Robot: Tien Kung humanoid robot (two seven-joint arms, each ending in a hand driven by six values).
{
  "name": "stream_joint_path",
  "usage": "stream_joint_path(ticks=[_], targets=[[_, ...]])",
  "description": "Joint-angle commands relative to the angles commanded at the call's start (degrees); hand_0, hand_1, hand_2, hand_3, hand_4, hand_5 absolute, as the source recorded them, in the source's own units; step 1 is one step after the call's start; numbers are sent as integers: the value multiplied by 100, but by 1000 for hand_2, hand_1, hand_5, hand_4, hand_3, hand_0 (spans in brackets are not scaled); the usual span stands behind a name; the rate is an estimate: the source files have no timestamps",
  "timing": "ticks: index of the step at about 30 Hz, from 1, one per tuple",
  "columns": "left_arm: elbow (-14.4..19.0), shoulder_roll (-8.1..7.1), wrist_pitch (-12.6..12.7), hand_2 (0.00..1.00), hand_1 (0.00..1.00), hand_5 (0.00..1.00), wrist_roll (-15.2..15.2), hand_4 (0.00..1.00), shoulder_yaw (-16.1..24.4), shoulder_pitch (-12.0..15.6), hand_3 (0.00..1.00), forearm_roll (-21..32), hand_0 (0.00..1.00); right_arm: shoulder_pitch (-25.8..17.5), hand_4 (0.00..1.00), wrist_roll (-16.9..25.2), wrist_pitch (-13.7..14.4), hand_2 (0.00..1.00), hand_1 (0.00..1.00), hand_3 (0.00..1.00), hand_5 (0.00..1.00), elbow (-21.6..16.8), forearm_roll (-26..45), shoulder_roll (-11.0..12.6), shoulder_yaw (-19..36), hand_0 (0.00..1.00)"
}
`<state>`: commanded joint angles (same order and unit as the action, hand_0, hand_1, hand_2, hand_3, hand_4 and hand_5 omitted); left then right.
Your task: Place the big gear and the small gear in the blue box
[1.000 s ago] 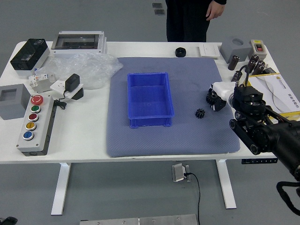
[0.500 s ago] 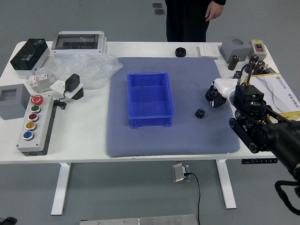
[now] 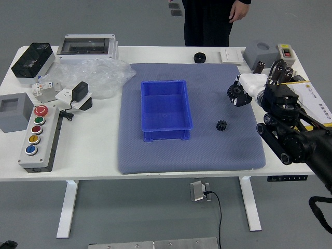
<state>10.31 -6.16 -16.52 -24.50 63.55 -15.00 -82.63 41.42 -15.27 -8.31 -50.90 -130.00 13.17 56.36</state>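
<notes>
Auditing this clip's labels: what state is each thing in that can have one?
Blue box: upright, open-topped, no gear inside.
Big gear: held, partly hidden.
Right hand: closed on the big gear.
Small gear: loose on the mat.
Left arm: barely in frame.
Plastic bag: crumpled.
Person's hand: lowered.

Control box (image 3: 51, 140) with 5 buttons (image 3: 34, 139), crumpled clear plastic (image 3: 106, 78), standing person (image 3: 206, 26)

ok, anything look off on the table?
One thing: clear plastic wrap crumpled at the back left, its edge reaching the mat; looks like leftover packaging. No spill or damage that I can see; the blue box sits upright.
</notes>
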Motion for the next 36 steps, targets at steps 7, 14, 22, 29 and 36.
stream_joint_path(ticks=[7, 14, 22, 29, 36], targets=[[0, -25, 13, 856, 855, 489, 0, 769, 11, 11, 864, 24, 874, -2, 515, -71, -40, 491, 458, 551, 230, -855, 0, 14, -13, 533], [0, -31, 15, 856, 855, 489, 1, 769, 16, 19, 863, 26, 874, 39, 490, -106, -81, 491, 460, 554, 222, -1571, 0, -259, -178, 545], [0, -13, 7, 855, 855, 489, -3, 769, 6, 36, 863, 10, 873, 46, 487, -94, -50, 492, 462, 553, 224, -1639, 0, -894, -487, 547], [0, 12, 0, 855, 855, 487, -9, 770, 7, 45, 863, -21, 874, -39, 485, -80, -175, 492, 464, 556, 224, -1495, 0, -1137, -659, 545], [0, 13, -4, 855, 854, 486, -17, 771, 21, 68, 862, -52, 873, -65, 854, -108, -485, 703, 602, 947, 469, -1417, 102, -1184, -640, 660]])
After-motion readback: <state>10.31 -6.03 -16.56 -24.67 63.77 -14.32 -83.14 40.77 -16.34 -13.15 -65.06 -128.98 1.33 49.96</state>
